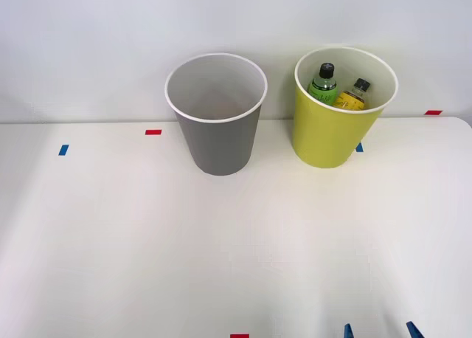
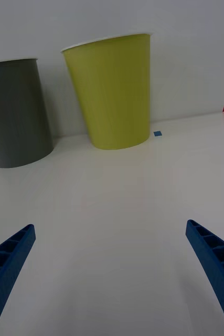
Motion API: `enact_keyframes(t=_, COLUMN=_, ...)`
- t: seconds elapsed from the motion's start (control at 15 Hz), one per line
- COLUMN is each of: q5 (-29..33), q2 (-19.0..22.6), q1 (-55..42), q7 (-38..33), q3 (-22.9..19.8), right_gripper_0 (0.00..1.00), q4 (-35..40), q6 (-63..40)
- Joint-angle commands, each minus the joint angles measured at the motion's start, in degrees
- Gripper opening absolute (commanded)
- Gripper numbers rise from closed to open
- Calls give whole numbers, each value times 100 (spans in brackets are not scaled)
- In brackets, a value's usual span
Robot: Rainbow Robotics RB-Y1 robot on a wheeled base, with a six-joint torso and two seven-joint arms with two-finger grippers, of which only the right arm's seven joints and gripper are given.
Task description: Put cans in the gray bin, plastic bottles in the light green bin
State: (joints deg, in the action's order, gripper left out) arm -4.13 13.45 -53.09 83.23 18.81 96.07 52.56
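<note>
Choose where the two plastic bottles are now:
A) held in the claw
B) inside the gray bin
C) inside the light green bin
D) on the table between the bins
C: both plastic bottles stand inside the light green bin, black caps up; the gray bin looks empty.

A plain white worktop [image 1: 133, 235] stood against a bare pale wall [image 1: 88, 43].

The worktop's surface was smooth and evenly lit, with soft shadows. Small tape marks dotted it: a blue one [image 1: 63, 150] and a red one [image 1: 153, 132] towards the left, another red piece [image 1: 433, 112] at the far right by the rounded corner, and one more red mark [image 1: 239, 336] at the near edge.
</note>
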Motion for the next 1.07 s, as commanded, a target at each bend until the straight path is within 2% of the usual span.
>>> enact_keyframes(t=0.07, q5=0, q2=0, q1=0, q7=0, q3=0, right_gripper_0=100, q4=0, q6=0)
enact_keyframes(t=1.07, q5=0, q2=0, q1=0, q7=0, q3=0, right_gripper_0=100, q4=0, q6=0)
